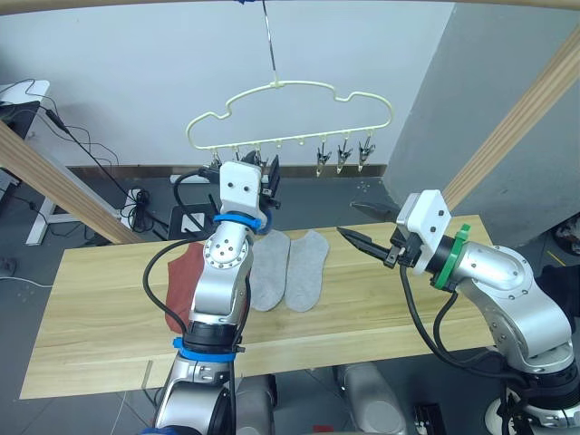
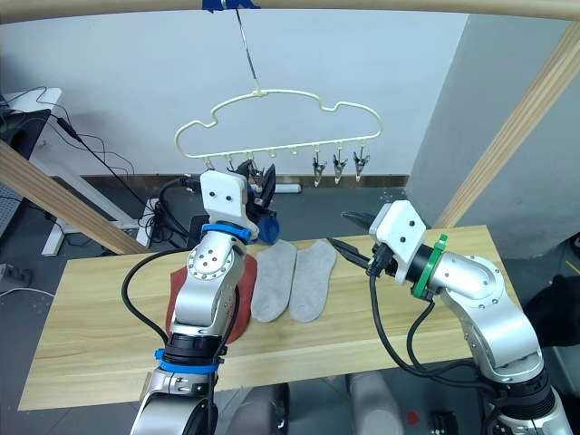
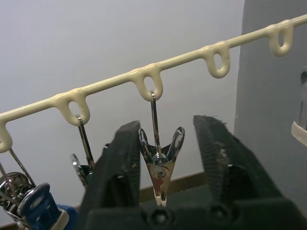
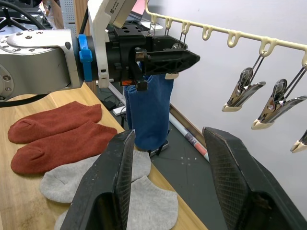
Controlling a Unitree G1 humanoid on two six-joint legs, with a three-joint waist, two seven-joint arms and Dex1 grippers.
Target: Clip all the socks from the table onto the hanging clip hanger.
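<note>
The cream clip hanger (image 1: 290, 100) hangs from a hook above the table (image 1: 109, 317). My left gripper (image 3: 163, 129) is raised to its bar, open, with one metal clip (image 3: 160, 163) standing between its fingers. Blue socks (image 4: 151, 110) hang from the hanger right behind that gripper. Two grey socks (image 1: 270, 272) (image 1: 306, 270) lie side by side mid-table. To their left lie two rust-red socks (image 4: 53, 120) (image 4: 57, 148), partly hidden by my left arm in the eye views. My right gripper (image 1: 362, 243) hovers open and empty above the table, right of the grey socks.
Three bare metal clips (image 1: 343, 156) hang at the hanger's right end. Slanted wooden poles (image 1: 517, 118) (image 1: 63, 186) frame both sides, and a pole runs overhead. Cables and a power strip (image 1: 136, 204) lie on the floor behind the table.
</note>
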